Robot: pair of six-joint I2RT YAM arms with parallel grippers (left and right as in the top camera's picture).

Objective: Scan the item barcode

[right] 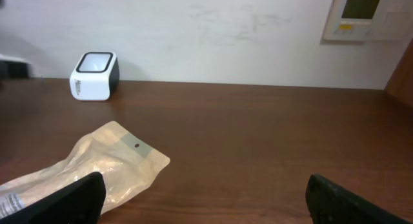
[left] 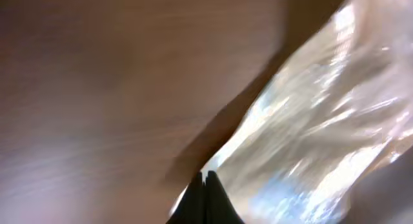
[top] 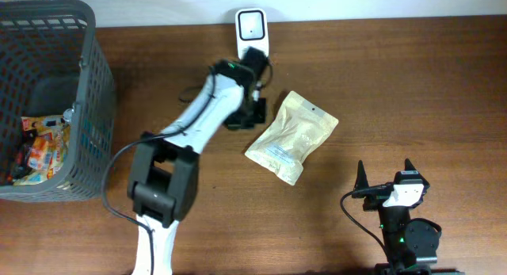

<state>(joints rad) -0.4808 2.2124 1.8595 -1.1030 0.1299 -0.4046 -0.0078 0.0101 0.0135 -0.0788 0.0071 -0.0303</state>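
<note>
**Left arm reaching, right arm parked**

My left arm (top: pixel 202 108) stretches from the near left toward the far middle. My left gripper (left: pixel 205 185) is pinched fully closed and, as far as the blurred wrist view shows, tilted downward. My right gripper (right: pixel 205 184) sits near right, fingers spread wide and empty.

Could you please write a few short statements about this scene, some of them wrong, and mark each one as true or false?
1. The beige paper pouch lies on the brown wooden table, outside the grey plastic basket. True.
2. The white box-shaped scanner stands inside the basket. False: it stands on the table, at the far edge.
3. The right gripper is open and holds nothing. True.
4. The left gripper is wide open. False: it is shut, right beside the pouch.
5. The basket is empty. False: colourful packets lie in it.
</note>
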